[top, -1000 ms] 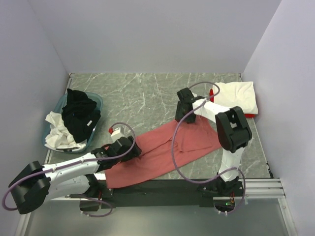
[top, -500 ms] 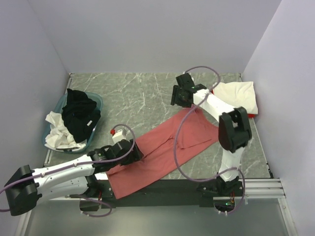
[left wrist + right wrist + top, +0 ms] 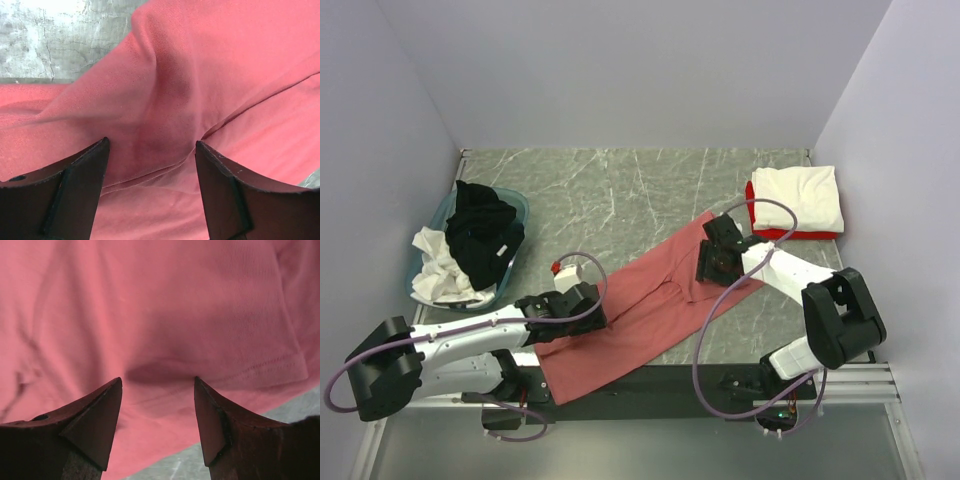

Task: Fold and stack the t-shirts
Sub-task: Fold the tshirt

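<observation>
Grey marbled table (image 3: 620, 190) carries the whole job, enclosed by plain white walls. Locate the salmon-pink shirt (image 3: 640, 325) first: it lies in a long diagonal band from the near edge between the arm bases up toward the far right. It is flattened but not yet folded into a compact packet.

Check the left gripper (image 3: 151, 141). Its jaws stand wide apart and hold nothing. They straddle a raised ridge (image 3: 165, 75) of pink cloth near the band's near-left end. This position probably prepares a pinch on that ridge, since a lifted crease gives the fingers something to close on.

Check the right gripper (image 3: 157, 379). Its jaws are likewise spread, with nothing between them. It hangs close over the band's far-right part, just inside the stitched hem (image 3: 280, 365). One arm at each end lets you lift or turn the long garment evenly.

Note the finished pile at the far right: a cream-white shirt (image 3: 800, 192) sits folded on a red shirt (image 3: 752, 195). It is placed apart from the working area, so it stays undisturbed, and probably marks where the pink one goes.

Note the teal basin (image 3: 520, 212) at the left. It holds a crumpled black shirt (image 3: 480, 235) and a white shirt (image 3: 438, 265), which await their turn.
</observation>
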{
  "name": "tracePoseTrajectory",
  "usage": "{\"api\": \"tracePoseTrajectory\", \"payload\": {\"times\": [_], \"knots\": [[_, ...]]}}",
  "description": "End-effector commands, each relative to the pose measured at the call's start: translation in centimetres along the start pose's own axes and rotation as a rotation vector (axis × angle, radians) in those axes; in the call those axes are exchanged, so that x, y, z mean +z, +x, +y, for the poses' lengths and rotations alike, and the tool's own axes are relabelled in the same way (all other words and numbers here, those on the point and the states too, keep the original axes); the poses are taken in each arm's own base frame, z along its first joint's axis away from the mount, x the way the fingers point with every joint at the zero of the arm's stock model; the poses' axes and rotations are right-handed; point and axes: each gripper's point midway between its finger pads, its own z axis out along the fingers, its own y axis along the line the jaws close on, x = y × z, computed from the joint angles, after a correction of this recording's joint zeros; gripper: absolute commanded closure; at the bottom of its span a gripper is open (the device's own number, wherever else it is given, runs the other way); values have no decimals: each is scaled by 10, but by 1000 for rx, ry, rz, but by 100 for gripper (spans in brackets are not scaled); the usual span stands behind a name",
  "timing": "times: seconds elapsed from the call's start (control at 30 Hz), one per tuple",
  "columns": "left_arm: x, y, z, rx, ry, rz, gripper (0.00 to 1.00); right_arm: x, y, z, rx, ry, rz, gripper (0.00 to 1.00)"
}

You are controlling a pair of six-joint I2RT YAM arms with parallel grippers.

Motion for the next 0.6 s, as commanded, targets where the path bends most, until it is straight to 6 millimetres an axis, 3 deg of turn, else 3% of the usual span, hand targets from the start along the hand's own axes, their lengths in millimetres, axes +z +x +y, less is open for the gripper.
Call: {"api": "tracePoseTrajectory", "payload": {"times": [0.0,0.17,0.33,0.5,0.57], "knots": [[-4,-8,-12,10,33,-23,25,-2,-8,9,26,-44,-57,34],[3,7,-5,5,45,17,24,24,0,11,7,-23,11,34],[1,17,-13,-17,136,51,25,46,3,21,8,-41,54,34],[-3,24,-19,-13,219,68,25,62,-17,41,3,-64,75,34],[-4,28,-25,-18,266,87,25,65,-36,55,4,-85,54,34]]}}
